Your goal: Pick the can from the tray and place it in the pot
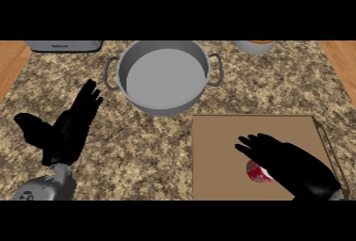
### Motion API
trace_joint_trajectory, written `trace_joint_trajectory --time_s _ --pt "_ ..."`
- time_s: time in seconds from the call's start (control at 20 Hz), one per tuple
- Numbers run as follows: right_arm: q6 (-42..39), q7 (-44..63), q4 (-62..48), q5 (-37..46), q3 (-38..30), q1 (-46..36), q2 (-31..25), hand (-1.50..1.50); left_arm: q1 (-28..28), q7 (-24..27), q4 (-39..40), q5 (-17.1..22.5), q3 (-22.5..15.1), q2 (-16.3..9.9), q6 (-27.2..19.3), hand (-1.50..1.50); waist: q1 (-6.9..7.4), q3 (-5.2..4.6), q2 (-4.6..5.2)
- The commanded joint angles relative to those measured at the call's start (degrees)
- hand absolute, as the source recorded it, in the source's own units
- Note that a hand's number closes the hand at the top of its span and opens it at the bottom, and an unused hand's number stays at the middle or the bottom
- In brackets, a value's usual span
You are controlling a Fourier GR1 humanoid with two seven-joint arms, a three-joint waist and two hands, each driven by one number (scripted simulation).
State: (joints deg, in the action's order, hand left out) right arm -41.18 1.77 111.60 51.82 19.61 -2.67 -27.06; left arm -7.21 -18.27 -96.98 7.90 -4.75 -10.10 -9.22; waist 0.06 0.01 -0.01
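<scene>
A red and white can (258, 172) lies on the brown tray (222, 141) at the lower right; only a small part of it shows. My right hand (288, 162) is over the can and covers most of it, fingers pointing up-left; whether they curl round the can is hidden. The grey pot (165, 75) with two side handles stands at the top centre, showing nothing inside. My left hand (69, 127) rests at the left over the counter, fingers straight and pointing up, holding nothing.
A grey appliance (64, 45) stands at the top left edge. A grey bowl with something orange (254, 45) stands at the top right. The speckled counter (139, 155) has wooden surfaces on both far sides.
</scene>
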Motion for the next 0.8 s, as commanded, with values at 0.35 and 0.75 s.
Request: trace_joint_trajectory --time_s 0.35,0.75 --pt "1.34 -4.65 -10.79 8.23 0.45 -3.77 -0.23 -1.5 0.33 -0.43 -0.88 -3.01 -1.0 2.94 0.54 0.0 0.05 0.01 0.0" --pt "2.77 -8.61 -11.13 8.86 2.01 -1.81 2.7 1.5 -0.13 2.95 3.83 -3.61 0.73 4.35 1.64 0.0 -0.1 0.0 0.02"
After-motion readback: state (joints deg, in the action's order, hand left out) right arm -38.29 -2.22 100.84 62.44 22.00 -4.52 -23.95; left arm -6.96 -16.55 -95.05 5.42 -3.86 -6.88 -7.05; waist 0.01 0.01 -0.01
